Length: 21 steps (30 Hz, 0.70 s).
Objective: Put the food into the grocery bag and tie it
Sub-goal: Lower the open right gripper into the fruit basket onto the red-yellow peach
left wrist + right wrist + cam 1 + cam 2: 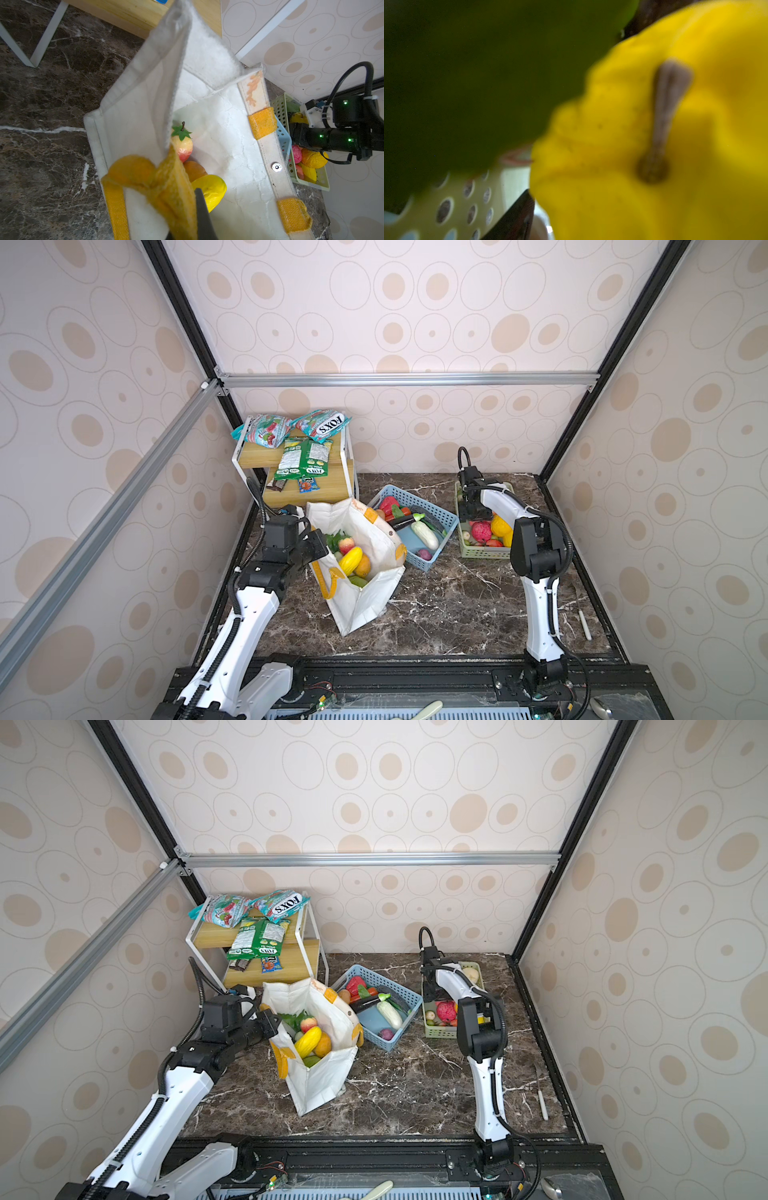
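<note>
The white grocery bag (361,601) (320,1085) stands open left of centre. Inside lie a yellow fruit (350,561), a peach (346,545) and an orange one (363,566). My left gripper (320,545) (187,209) is shut on the bag's yellow handle (166,187) at the near rim. More food fills the blue basket (436,510) and the green basket (484,552). My right gripper (478,514) reaches down into the green basket. One finger (517,218) lies against a yellow fruit (654,124); the other finger is hidden behind it.
A wooden two-step shelf (316,489) with foil snack packets (307,456) stands at the back left, just behind the bag. A thin white stick (585,624) lies near the right edge of the dark marble table (457,614). Patterned walls close in three sides.
</note>
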Tool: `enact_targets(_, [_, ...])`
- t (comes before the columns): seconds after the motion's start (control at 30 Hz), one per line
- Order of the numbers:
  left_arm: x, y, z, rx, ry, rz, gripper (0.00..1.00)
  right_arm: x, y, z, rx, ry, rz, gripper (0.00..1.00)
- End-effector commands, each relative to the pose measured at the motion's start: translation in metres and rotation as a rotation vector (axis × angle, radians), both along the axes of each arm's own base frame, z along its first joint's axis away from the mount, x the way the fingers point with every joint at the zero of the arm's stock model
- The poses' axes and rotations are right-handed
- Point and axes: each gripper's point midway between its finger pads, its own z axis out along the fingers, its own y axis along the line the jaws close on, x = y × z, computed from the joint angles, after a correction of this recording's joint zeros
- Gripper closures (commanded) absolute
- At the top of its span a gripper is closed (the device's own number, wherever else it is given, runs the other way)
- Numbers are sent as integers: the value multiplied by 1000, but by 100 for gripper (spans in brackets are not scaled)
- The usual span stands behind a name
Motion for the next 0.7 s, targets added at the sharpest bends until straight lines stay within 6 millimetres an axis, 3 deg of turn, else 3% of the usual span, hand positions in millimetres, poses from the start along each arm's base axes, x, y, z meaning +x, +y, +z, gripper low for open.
enact_targets(0.0, [6, 5, 28, -3, -92, 23, 100, -23, 3, -36, 22, 123, -14, 42])
enact_targets(0.37, [7, 4, 29, -3, -97, 21, 100, -21, -1, -22, 29, 86, -28, 50])
enact_targets(0.67, [7, 4, 27, -6, -94, 24, 100, -16, 3, 7, 57, 16, -20, 51])
